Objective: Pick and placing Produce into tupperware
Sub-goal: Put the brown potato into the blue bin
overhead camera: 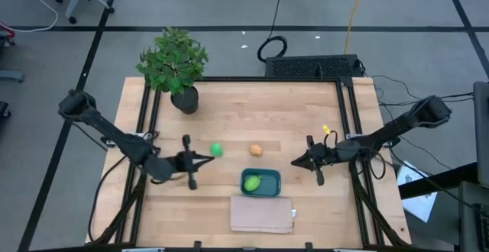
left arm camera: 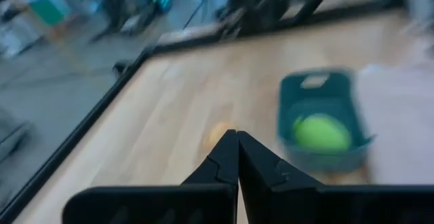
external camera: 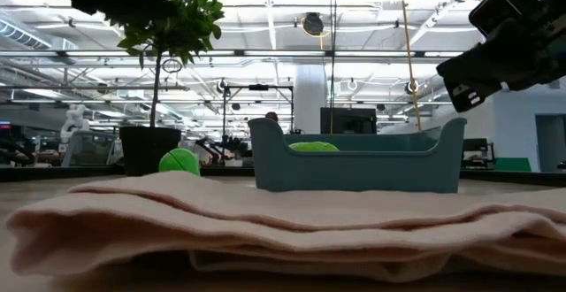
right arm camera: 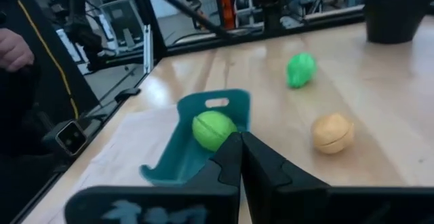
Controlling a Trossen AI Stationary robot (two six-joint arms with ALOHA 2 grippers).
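Produce: lime piece (overhead camera: 256, 182) sits in tupperware (overhead camera: 273, 189); green ball (overhead camera: 216, 150) and orange piece (overhead camera: 256, 150) remain.
Grippers: we see left gripper (overhead camera: 209, 159) and right gripper (overhead camera: 296, 162) with fingers together (both empty).
Next: we'd draw the left gripper back from the ball.

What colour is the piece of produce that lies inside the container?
Light lime-green fruit in the teal container; the right wrist view shows it best.

Leafy potted plant (overhead camera: 176, 67) at the table's far corner (folded beige cloth (overhead camera: 261, 214) near front edge)

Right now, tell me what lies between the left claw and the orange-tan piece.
High view: only the bright green ball lies between the left claw and the orange-tan piece.
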